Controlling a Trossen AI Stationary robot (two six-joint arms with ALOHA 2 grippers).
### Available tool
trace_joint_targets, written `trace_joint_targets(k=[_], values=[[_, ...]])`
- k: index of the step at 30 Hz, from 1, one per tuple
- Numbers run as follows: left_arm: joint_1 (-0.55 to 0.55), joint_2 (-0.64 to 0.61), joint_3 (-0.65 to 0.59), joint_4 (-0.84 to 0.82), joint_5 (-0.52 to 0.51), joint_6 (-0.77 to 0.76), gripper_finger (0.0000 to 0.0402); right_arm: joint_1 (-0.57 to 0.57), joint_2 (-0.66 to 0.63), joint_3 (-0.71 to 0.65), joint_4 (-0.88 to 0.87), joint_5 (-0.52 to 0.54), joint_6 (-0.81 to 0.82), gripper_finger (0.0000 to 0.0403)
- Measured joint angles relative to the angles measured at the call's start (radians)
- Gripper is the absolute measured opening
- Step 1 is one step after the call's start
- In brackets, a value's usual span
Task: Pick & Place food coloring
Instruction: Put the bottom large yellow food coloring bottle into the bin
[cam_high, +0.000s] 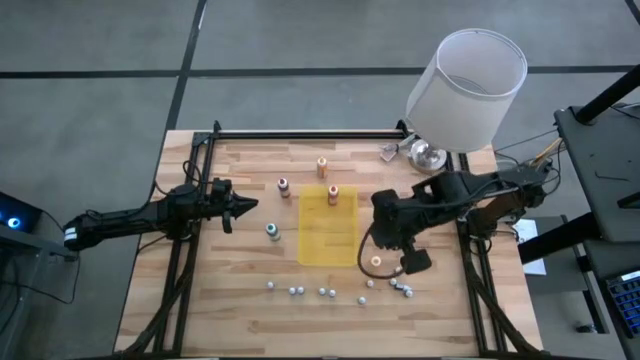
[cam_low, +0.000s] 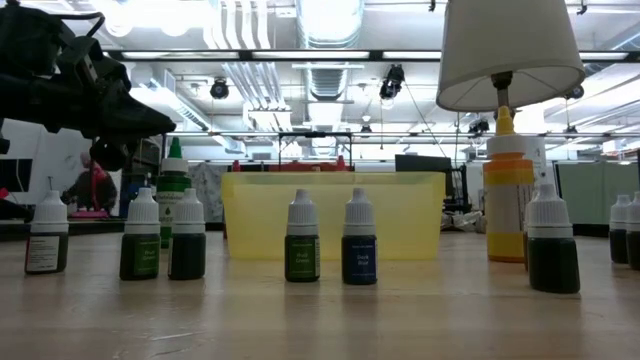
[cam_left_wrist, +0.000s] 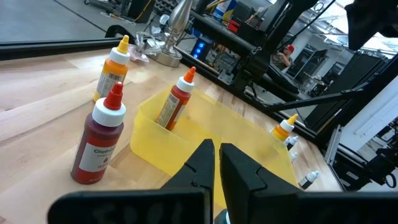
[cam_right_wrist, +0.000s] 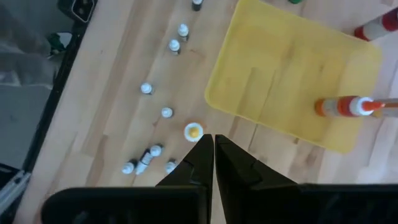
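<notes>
Landmark: yellow tray (cam_high: 328, 240) at the middle of the table (cam_high: 240, 300).
Left gripper (cam_high: 245, 206): off the tray's left side, fingers pressed together, holding nothing.
Right gripper (cam_high: 377, 243): just off the tray's right edge, above the yellow-capped bottle (cam_high: 375, 262), fingers pressed together, empty.
Orange bottle (cam_high: 333, 195): standing inside the tray at its far end.
Dark red bottle (cam_high: 284, 187): just beyond the tray's far-left corner.
Second orange bottle (cam_high: 322, 166): beyond the tray's far edge.
Teal bottle (cam_high: 272, 232): beside the tray's left edge.
Small dropper bottles (cam_high: 297, 290): scattered along the table's near side.
Lamp (cam_high: 463, 85): far right of the tray.
</notes>
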Motion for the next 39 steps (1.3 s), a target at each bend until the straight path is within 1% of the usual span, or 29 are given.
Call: trace_joint_targets(k=[5, 12, 22, 28, 31, 39], values=[[0.0, 0.0, 0.0, 0.0, 0.0, 0.0, 0.0, 0.026, 0.011, -0.009, -0.022, 0.0, 0.058, 0.0008], [0.0, 0.0, 0.0, 0.0, 0.0, 0.0, 0.0, 0.035, 0.007, -0.098, -0.023, 0.0, 0.032, 0.0008], [0.0, 0.0, 0.0, 0.0, 0.0, 0.0, 0.0, 0.034, -0.08, -0.317, 0.132, 0.0, -0.081, 0.0008], [0.0, 0.0, 0.0, 0.0, 0.0, 0.0, 0.0, 0.035, -0.095, -0.422, 0.195, -0.001, -0.098, 0.0008], [0.0, 0.0, 0.0, 0.0, 0.0, 0.0, 0.0, 0.035, -0.084, -0.447, 0.22, -0.001, -0.102, 0.0008], [0.0, 0.0, 0.0, 0.0, 0.0, 0.0, 0.0, 0.035, -0.045, -0.452, 0.257, -0.001, -0.114, 0.0008]])
